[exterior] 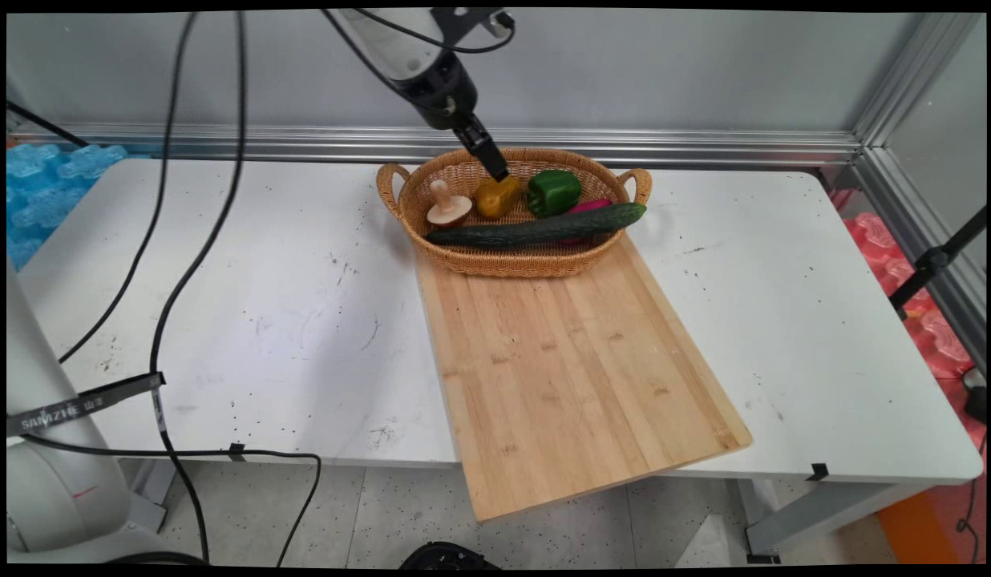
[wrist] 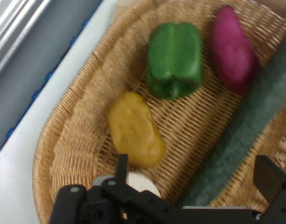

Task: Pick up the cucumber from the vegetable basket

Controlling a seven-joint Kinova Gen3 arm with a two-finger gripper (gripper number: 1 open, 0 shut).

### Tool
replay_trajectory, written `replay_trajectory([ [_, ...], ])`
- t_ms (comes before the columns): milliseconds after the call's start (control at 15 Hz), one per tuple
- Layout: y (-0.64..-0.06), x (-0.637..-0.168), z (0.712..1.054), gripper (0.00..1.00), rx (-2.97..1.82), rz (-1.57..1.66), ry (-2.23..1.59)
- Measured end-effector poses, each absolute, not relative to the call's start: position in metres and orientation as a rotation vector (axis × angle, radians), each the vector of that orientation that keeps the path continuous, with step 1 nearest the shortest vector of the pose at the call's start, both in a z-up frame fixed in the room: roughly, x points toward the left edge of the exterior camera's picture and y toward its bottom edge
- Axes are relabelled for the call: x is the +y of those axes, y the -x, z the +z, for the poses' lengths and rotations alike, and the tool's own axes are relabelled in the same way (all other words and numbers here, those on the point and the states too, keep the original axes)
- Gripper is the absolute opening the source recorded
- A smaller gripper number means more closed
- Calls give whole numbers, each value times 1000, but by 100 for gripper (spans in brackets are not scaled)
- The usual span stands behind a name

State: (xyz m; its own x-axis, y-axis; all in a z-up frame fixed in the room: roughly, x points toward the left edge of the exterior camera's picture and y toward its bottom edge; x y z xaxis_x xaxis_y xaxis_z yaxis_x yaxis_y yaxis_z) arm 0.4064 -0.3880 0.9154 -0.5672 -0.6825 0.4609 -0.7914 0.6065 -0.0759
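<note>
A woven basket (exterior: 495, 260) stands at the far middle of the table. In it lie a mushroom (exterior: 448, 206), a yellow potato-shaped vegetable (exterior: 495, 198), a green bell pepper (exterior: 553, 191), a magenta sweet potato (exterior: 589, 207) and a long cucumber (exterior: 537, 229). My gripper (exterior: 498, 171) hangs just over the yellow vegetable, at the basket's back rim. In the hand view the gripper (wrist: 195, 163) is open, fingers wide apart. The yellow vegetable (wrist: 135, 129) lies by the left finger (wrist: 122, 167), the cucumber (wrist: 238, 137) runs between the fingers, and the linkage partly hides the mushroom (wrist: 143, 183).
A long wooden cutting board (exterior: 568, 361) reaches from the basket's front over the table's near edge. Black cables (exterior: 171, 264) hang over the table's left side. A metal rail (exterior: 624, 146) and the wall stand right behind the basket.
</note>
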Motion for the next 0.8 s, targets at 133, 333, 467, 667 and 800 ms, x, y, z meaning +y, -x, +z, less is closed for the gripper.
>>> replay_trajectory([
  [133,-413,-370,926,100,-2471,371,-1136],
  [333,-423,-347,939,100,-2498,348,-1074],
  [467,-433,-330,948,100,-2519,328,-1031],
  [667,-450,-303,959,100,-2554,293,-951],
  [800,-461,-284,965,100,-2572,268,-882],
])
